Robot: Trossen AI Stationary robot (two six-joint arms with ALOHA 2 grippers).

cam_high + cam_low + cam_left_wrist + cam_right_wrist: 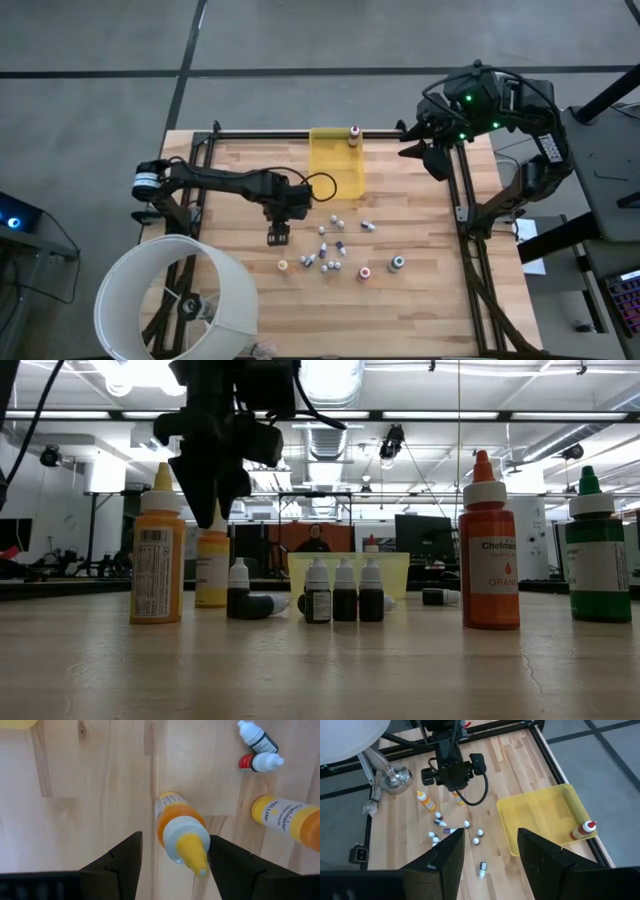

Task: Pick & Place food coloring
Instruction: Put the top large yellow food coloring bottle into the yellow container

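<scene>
The left claw point(172, 865) hangs straight over an upright yellow-tipped orange bottle point(180, 832), fingers apart and not touching it, the tip sitting close to one finger rather than midway. I'd judge that as the main risk: if it comes down off-centre, a finger could catch the cap and knock the bottle over, and it might roll into the yellow bottle point(287, 817) standing just beside it. A slim round body could also slip as the fingers close.

The rest of the food coloring, a cluster of tiny bottles point(330, 245), is scattered mid-bench at about four o'clock from that claw, some standing, some on their sides. A teal-capped bottle point(397, 263) stands at the cluster's outer edge. One red-capped bottle point(582, 831) already lies in the yellow tray point(336, 165), at twelve o'clock from the cluster.

The right claw point(418, 150) waits at the far right corner of the bench, fingers apart and empty, looking down over the tray.

The bench point(276, 281) is pale wood planking inside a dark metal frame. A white lampshade point(175, 300) overhangs its near left corner. Beyond is an open workshop with ceiling lights, monitors, and a person point(315, 540) seated far back.
</scene>
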